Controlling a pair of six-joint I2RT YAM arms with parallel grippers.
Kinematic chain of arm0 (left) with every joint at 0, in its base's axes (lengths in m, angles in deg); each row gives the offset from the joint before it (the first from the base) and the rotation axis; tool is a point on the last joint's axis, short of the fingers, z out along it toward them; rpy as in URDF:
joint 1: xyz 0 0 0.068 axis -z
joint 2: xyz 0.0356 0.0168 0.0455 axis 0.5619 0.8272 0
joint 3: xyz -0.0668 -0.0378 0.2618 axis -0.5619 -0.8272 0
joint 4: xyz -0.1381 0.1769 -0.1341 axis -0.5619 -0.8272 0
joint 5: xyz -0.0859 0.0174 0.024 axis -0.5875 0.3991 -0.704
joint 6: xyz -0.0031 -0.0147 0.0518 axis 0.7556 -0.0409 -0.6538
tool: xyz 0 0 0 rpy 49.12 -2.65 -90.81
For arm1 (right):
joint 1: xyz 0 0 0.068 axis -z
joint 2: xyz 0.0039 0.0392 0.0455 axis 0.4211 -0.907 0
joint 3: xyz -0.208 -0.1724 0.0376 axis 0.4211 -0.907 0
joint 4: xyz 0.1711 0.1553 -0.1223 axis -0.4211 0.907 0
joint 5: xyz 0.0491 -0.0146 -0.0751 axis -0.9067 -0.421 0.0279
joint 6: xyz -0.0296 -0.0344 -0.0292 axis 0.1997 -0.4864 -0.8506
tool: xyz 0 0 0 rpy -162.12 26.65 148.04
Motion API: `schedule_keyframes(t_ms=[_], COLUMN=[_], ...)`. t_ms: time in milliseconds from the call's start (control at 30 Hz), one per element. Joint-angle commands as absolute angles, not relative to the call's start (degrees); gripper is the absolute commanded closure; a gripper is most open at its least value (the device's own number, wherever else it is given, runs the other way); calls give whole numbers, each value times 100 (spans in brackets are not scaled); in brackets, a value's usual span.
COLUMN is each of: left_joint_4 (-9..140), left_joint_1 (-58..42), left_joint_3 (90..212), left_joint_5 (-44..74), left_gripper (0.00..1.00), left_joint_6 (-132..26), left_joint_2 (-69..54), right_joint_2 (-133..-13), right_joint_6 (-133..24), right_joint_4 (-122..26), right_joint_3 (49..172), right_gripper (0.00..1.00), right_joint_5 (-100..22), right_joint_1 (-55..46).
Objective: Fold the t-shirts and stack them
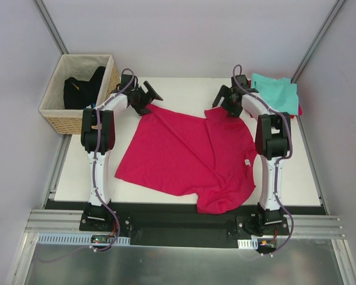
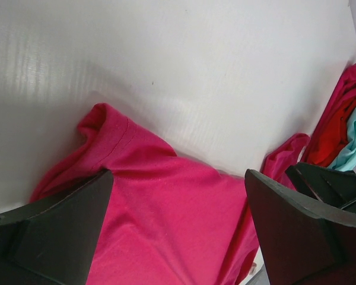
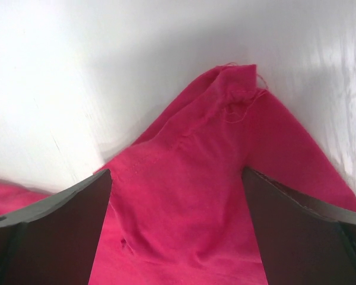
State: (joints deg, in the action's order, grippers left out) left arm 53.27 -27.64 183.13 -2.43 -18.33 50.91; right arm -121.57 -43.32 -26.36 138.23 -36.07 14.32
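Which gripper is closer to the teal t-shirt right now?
Right. The right gripper sits open just beside the teal t-shirt, over the magenta t-shirt's far corner; the left gripper is across the table, by the wicker basket.

White table point(image 1: 184, 89): magenta t-shirt point(image 1: 184, 154) spread mid-board; teal t-shirt point(image 1: 276, 95) atop red t-shirt point(image 2: 331, 135), far right corner.

1. The pink t-shirt point(image 1: 184, 151) in the middle of the frame is bright and plain, with a tiny white label point(image 1: 247, 162).
2. The blue-green t-shirt point(image 1: 276, 94) at the upper right is plain.
3. The red t-shirt point(image 2: 329, 135) shows at the right edge.
4. The basket point(image 1: 58, 122) at the upper left is light brown and woven, with black cloth point(image 1: 83, 90) inside.
5. The table point(image 1: 184, 89) is white.
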Motion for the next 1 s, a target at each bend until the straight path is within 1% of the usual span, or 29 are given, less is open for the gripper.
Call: schedule_keyframes(t_ms=[0,167,433,633,733,833,967], left_joint_4=[4920,4920,4920,4929,4929,4990,5411], left_joint_1=[-2953,-3093,-3278,-3384,-3550,-3638,-3674], left_joint_3=[18292,18485,19153,19671,19988,20243,20340], left_joint_5=[129,164,112,120,76,6,-520], left_gripper=[5,5,5,4,4,3,2], left_joint_6=[-1814,-1683,-1437,-1269,-1217,-1138,-936], left_joint_2=[5055,5187,5547,5828,6013,6153,6128], right_joint_2=[-12681,-13234,-13947,-14123,-14281,-14474,-14169], right_joint_6=[-4198,-4154,-4040,-3847,-3750,-3741,-3758], right_joint_4=[-2088,-1877,-1850,-2596,-3000,-3377,-4063], right_joint_3=[14515,15253,16483,16538,16765,17258,17145], right_gripper=[4,4,4,4,4,4,4], right_joint_5=[-3740,-3977,-4433,-4715,-4751,-4786,-4900], right_joint_1=[1559,1647,1796,1910,1954,1981,2016])
